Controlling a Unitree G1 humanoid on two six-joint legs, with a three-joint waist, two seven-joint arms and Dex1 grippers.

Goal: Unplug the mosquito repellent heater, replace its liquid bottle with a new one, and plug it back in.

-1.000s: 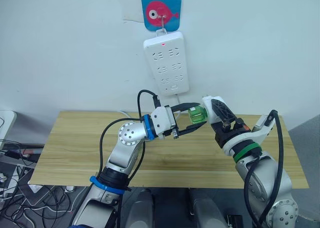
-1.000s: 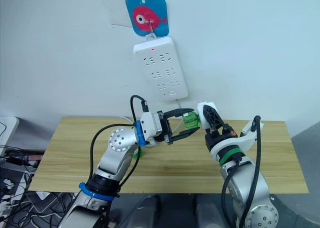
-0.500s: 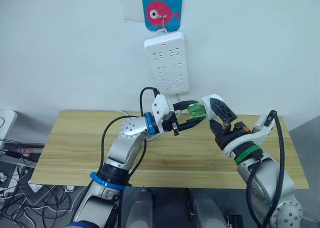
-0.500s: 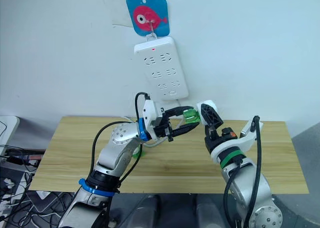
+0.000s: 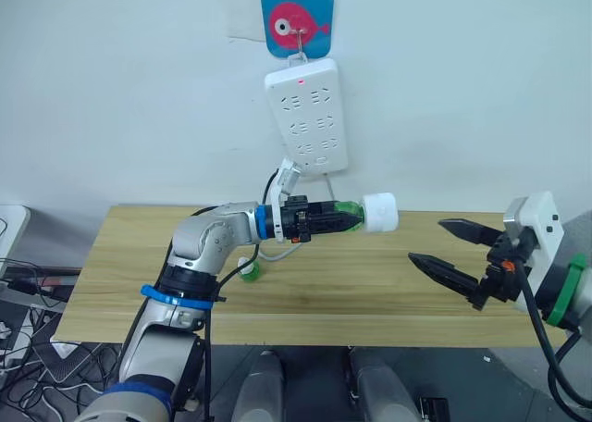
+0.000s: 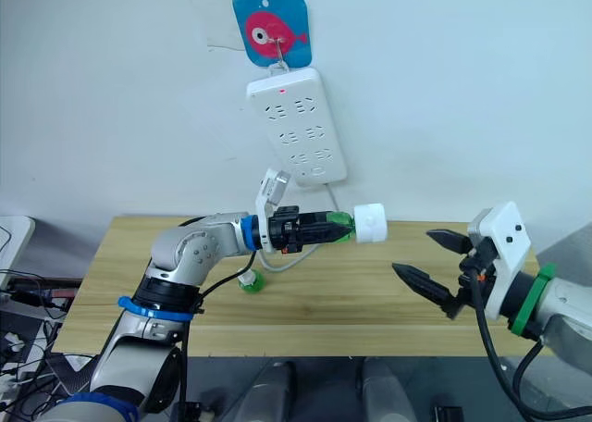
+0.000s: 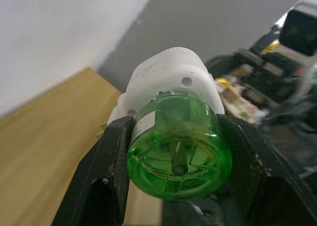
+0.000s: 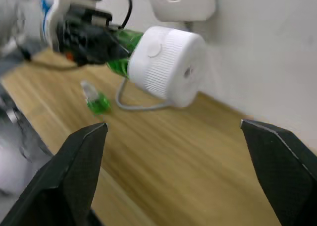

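the mosquito repellent heater (image 5: 380, 212) is white with a ribbed body, and the liquid bottle (image 7: 179, 151) screwed into it is clear green. a second green bottle (image 5: 248, 273) stands on the light wood-grain table (image 5: 129, 265). the power strip (image 5: 308, 118) is white with a red light, under a blue hook plate (image 5: 297, 17) bearing a pink fish.

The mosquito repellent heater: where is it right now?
The heater hangs over the table's middle, below the power strip, on the green bottle clamped by the left gripper.
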